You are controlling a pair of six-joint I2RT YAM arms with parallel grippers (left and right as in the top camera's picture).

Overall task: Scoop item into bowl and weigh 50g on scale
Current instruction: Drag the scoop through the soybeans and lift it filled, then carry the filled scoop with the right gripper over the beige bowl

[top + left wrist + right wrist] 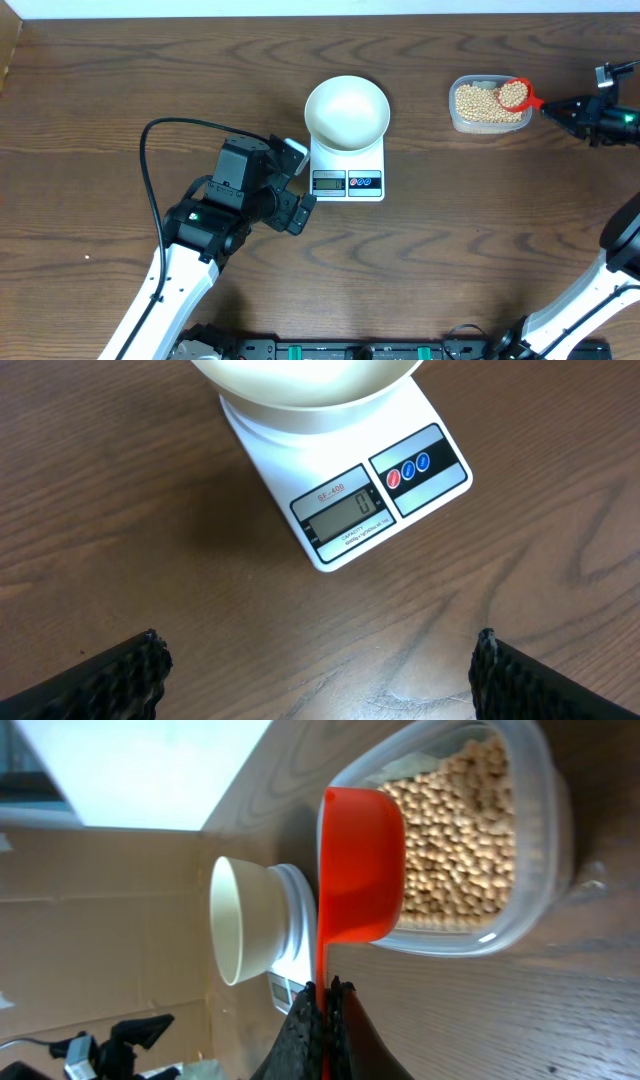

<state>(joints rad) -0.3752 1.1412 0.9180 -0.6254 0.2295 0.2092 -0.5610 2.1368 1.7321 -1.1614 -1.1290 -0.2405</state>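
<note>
The white bowl (347, 112) stands empty on the white scale (347, 172); the scale's display (345, 521) reads 0 in the left wrist view. Tan beans (482, 103) fill a clear tub (459, 119) at the back right. My right gripper (552, 107) is shut on the handle of a red scoop (516, 94), which holds beans above the tub's right end. In the right wrist view the scoop (360, 862) sits over the beans (460, 820), with the bowl (240, 920) beyond. My left gripper (300, 185) is open and empty, just left of the scale's front.
A black cable (150, 180) loops over the table left of the left arm. The brown wooden table (480, 230) spreads round the scale. A cardboard edge (8, 50) shows at the far left corner.
</note>
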